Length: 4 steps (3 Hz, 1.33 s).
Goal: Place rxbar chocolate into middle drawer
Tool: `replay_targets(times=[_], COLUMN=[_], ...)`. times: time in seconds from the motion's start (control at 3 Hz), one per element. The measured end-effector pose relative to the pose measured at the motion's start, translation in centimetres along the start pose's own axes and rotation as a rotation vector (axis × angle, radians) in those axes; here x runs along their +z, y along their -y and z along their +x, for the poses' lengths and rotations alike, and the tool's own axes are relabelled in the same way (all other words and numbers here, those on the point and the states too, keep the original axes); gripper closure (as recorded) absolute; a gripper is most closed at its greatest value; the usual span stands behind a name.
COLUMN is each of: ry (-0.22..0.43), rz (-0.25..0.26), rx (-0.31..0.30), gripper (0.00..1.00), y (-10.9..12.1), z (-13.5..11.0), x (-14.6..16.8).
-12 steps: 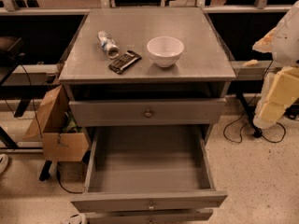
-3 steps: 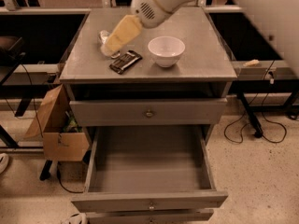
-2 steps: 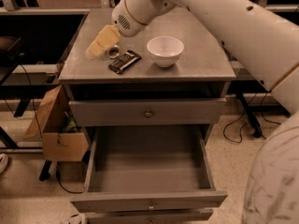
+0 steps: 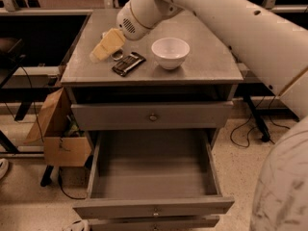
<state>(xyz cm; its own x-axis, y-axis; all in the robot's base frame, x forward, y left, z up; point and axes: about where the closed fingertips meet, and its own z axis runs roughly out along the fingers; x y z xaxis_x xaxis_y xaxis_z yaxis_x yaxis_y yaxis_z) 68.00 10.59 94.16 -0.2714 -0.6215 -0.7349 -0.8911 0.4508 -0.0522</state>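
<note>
The rxbar chocolate (image 4: 128, 63), a flat black bar, lies on the grey cabinet top (image 4: 211, 66) left of the white bowl (image 4: 170, 52). My gripper (image 4: 103, 47) is over the left part of the top, just up and left of the bar and not on it. It covers most of the silvery bottle, of which only an end (image 4: 117, 56) shows. The middle drawer (image 4: 154, 207) is pulled out below, and its deep tray (image 4: 153, 174) holds nothing.
The top drawer (image 4: 152, 115) with its knob is shut above the open one. An open cardboard box (image 4: 57, 136) stands on the floor left of the cabinet. Cables (image 4: 248, 129) lie on the floor at the right. My arm (image 4: 231, 23) spans the upper right.
My arm has swung in from the right across the cabinet top. Over the last second the gripper moved slightly right and down, over the bottle. The bar, bowl and drawer have not moved.
</note>
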Motion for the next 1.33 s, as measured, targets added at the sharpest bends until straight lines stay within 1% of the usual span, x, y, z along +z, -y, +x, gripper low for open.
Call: replay_targets(times=[0.33,0.67,1.0,1.33], ry=[0.017,-0.023,-0.091,-0.158], rz=[0.023,0.061,0.119,0.166], rx=[0.022,0.047,0.062,0.069], gripper=[0.0,0.0,0.0,0.0], y=[2.2,4.4,5.9,6.8], z=[1.4,2.7,3.6,4.5], x=[2.3,5.1,7.0,7.9])
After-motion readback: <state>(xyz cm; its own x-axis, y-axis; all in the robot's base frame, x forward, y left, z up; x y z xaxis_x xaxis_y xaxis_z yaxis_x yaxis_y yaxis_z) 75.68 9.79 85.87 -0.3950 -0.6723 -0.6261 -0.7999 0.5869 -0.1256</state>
